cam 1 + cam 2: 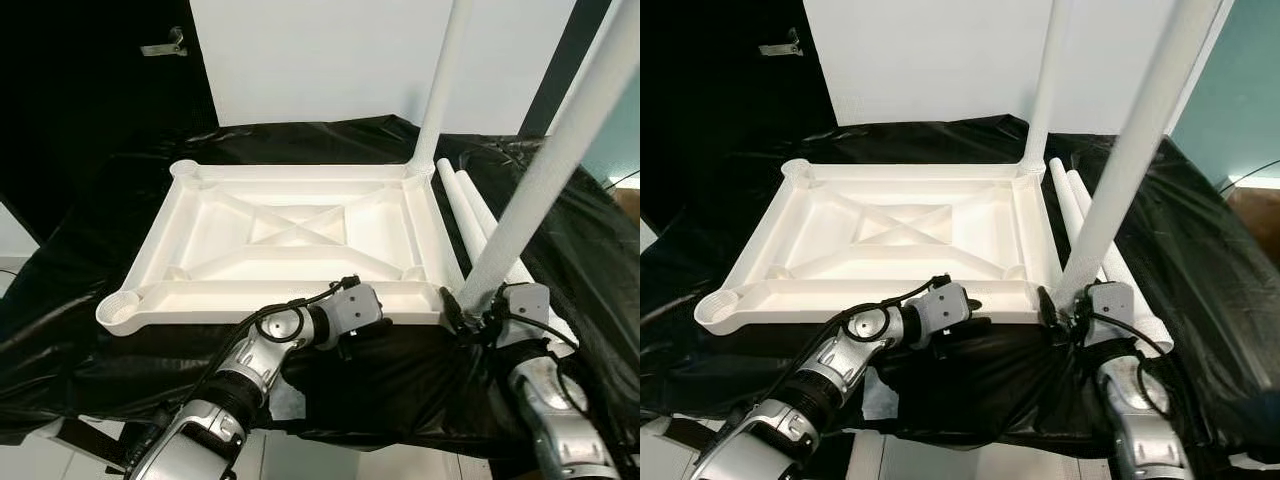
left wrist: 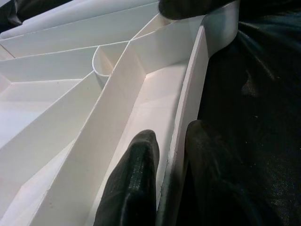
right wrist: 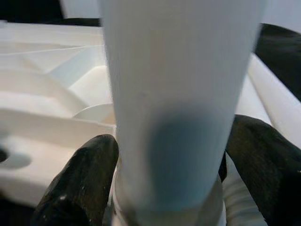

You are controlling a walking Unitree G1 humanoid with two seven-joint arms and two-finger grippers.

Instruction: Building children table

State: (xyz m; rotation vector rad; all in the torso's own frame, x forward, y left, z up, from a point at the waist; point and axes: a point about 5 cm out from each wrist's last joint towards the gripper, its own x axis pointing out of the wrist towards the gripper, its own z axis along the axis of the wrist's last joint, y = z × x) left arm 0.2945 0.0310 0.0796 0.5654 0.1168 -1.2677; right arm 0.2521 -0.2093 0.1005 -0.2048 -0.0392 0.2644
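Two white legs stand upright in the right-hand corners of the inverted white tabletop (image 1: 290, 240), which lies on a black-draped surface (image 1: 90, 300). The right gripper (image 3: 171, 179) pinches the near leg (image 1: 540, 170) just above its socket; the far leg (image 1: 440, 85) stands free. The left gripper (image 2: 164, 174) clamps the tabletop's near rim, one finger each side. Two spare legs (image 1: 475, 220) lie just beside the tabletop's right edge

Upright legs (image 1: 540, 170) block right; left corners (image 1: 125, 305) seemingly open.

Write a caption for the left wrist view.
Left gripper pinching the near rim of the upturned white tabletop on black sheeting.
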